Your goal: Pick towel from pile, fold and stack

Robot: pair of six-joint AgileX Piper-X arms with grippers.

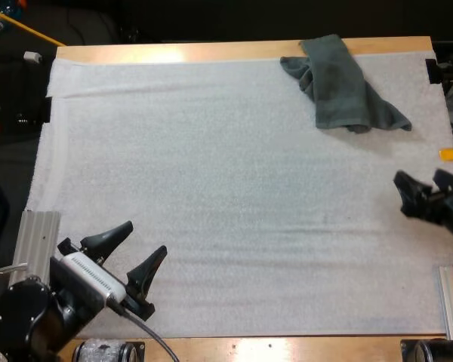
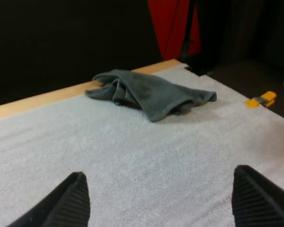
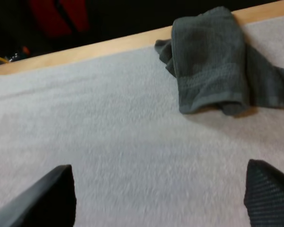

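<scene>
The left gripper (image 1: 146,237) hangs high over the near part of the white mat (image 1: 226,188), its two black fingers spread wide with only bare mat between them. In the left wrist view both fingers (image 2: 68,198) stand well apart and clear of any cloth.

The right gripper (image 1: 417,175) sits over the mat's right border, about halfway up the table. Its fingers are also parted and grip nothing. In the right wrist view each ribbed pad (image 3: 267,194) stands well away from the other, with plain mat between them.

The one towel (image 1: 340,83), dark grey-green and crumpled, lies well ahead of both grippers and touches neither. It is far from the left gripper, diagonally across most of the mat. It is nearer the right gripper, lying beyond it toward the far side of the table and somewhat inward of it. The towel is loosely doubled over on itself, with a hemmed band turned toward the right gripper and a pointed corner trailing out over the mat. Its far end lies over the mat's border onto the wooden table edge (image 1: 174,51).

A ribbed metal rail (image 1: 36,241) lies just beside the left gripper, along the mat's near left corner.
</scene>
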